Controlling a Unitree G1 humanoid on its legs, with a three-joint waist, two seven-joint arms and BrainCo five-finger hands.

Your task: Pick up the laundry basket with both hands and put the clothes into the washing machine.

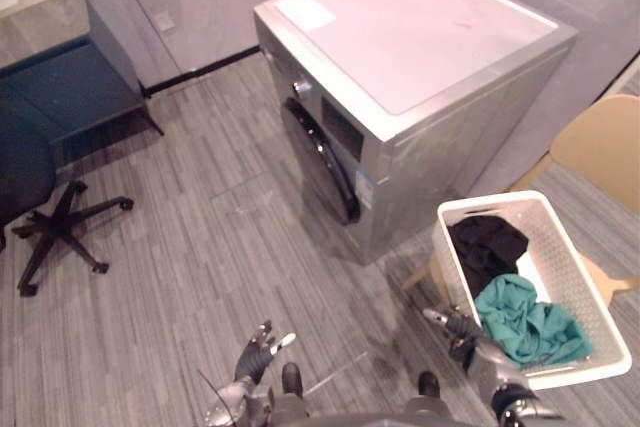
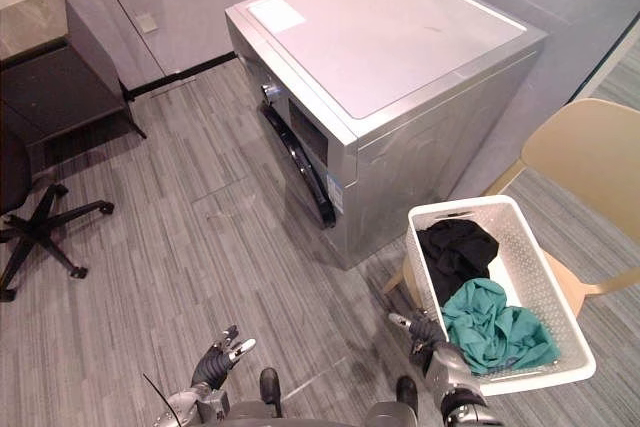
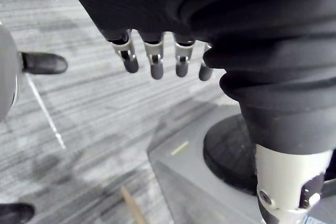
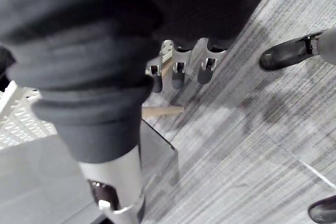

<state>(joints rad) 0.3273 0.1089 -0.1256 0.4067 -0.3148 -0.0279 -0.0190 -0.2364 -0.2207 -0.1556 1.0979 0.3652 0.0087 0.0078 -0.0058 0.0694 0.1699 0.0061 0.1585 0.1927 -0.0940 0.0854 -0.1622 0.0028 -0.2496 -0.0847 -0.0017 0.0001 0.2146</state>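
A white slatted laundry basket (image 1: 590, 292) rests on a tan chair at the lower right, holding a black garment (image 1: 487, 244) and a teal garment (image 1: 525, 322). The silver washing machine (image 1: 420, 57) stands at upper centre with its dark round door (image 1: 322, 162) facing left. My right hand (image 1: 455, 328) hovers by the basket's near left side, fingers straight and holding nothing. Low over the floor at the bottom, my left hand (image 1: 256, 352) is held with relaxed fingers, far from the basket. In the wrist views the left fingers (image 3: 155, 61) and right fingers (image 4: 178, 72) hang straight above the floor.
A tan chair (image 1: 605, 152) carries the basket beside the machine's right side. A black office chair (image 1: 55, 222) stands at the left, with a dark blue cabinet (image 1: 60, 77) behind it. Grey plank floor (image 1: 200, 247) spreads in front of the machine door.
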